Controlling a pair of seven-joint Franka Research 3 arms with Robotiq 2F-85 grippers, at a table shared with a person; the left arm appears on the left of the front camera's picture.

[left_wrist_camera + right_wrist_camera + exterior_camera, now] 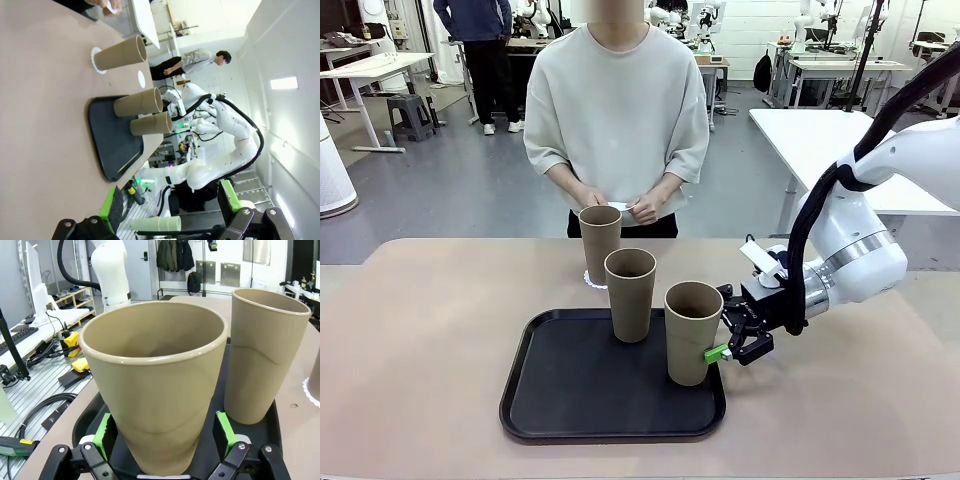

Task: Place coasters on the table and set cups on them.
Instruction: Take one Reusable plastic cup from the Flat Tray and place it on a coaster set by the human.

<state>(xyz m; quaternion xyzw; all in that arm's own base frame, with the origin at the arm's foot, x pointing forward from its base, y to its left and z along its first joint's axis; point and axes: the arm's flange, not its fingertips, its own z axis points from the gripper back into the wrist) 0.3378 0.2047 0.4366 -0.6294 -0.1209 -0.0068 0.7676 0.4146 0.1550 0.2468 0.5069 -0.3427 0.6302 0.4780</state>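
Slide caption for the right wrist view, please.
Open right tool straddles the near tan tapered tumbler on the black rectangular tray.

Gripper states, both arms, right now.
Left gripper: open, holding nothing.
Right gripper: open, fingers either side of the nearest cup on the tray, not closed on it.
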